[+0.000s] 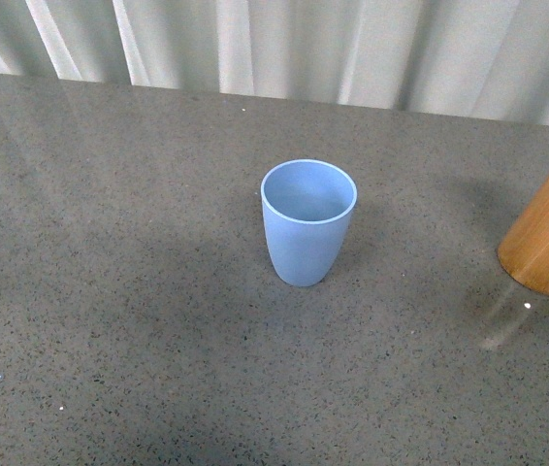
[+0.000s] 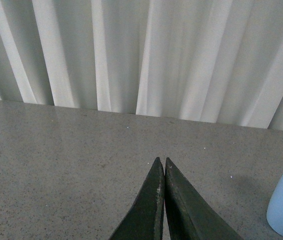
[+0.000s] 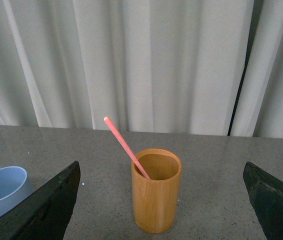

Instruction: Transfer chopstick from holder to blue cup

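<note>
Our open right gripper (image 3: 161, 170) faces the holder (image 3: 156, 200), where the chopstick (image 3: 125, 146) stands leaning toward the blue cup (image 1: 308, 221) on the left; our left gripper (image 2: 161, 162), farther away, is squeezed closed on nothing.

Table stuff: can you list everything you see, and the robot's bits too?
blue cup: one, light blue, upright mid-table, empty
holder: one, orange-brown wood, upright to the cup's right
chopstick: one, pink, leaning inside the holder
table: one, grey speckled, under everything
curtain: white, pleated, behind the table
left gripper: one, dark, shut on nothing, above bare table
right gripper: one, dark, wide open, facing the holder
</note>
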`<act>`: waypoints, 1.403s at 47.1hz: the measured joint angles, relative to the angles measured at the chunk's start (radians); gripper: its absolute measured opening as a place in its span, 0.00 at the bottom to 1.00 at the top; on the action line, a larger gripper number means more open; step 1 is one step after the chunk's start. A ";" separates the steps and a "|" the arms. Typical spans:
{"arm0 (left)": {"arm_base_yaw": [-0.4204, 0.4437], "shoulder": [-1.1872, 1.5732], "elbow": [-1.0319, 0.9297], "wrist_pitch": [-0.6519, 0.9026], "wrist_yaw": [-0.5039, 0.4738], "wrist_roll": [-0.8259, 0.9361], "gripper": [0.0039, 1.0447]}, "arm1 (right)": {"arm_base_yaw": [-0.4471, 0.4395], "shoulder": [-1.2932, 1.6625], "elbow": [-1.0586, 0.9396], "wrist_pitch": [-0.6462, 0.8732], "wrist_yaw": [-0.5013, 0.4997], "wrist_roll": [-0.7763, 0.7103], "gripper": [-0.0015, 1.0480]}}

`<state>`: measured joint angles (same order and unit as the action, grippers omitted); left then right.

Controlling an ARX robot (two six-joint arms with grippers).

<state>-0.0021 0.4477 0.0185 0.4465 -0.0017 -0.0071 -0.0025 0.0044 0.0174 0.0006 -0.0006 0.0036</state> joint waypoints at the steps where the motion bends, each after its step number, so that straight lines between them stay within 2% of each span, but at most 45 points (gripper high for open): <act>1: 0.000 -0.016 0.000 -0.014 0.000 0.000 0.03 | 0.000 0.000 0.000 0.000 0.000 0.000 0.90; 11: 0.000 -0.127 0.000 -0.123 0.000 0.000 0.03 | 0.000 0.000 0.000 0.000 0.000 0.000 0.90; 35: 0.000 -0.276 0.000 -0.272 0.000 0.000 0.03 | 0.000 0.000 0.000 0.000 0.000 0.000 0.90; 42: 0.000 -0.417 0.000 -0.438 0.001 0.001 0.03 | 0.000 0.000 0.000 0.000 0.000 0.000 0.90; 56: 0.000 -0.444 0.000 -0.446 0.001 0.001 0.04 | 0.000 0.000 0.000 0.000 0.000 0.000 0.90; 62: 0.000 -0.444 0.000 -0.446 0.001 0.001 0.25 | 0.000 0.000 0.000 0.000 0.000 0.000 0.90; 66: 0.000 -0.444 0.000 -0.446 0.001 0.001 0.35 | 0.000 0.000 0.000 0.000 0.000 0.000 0.90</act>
<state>-0.0021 0.0040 0.0185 0.0006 -0.0006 -0.0059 -0.0025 0.0044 0.0174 0.0006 -0.0006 0.0036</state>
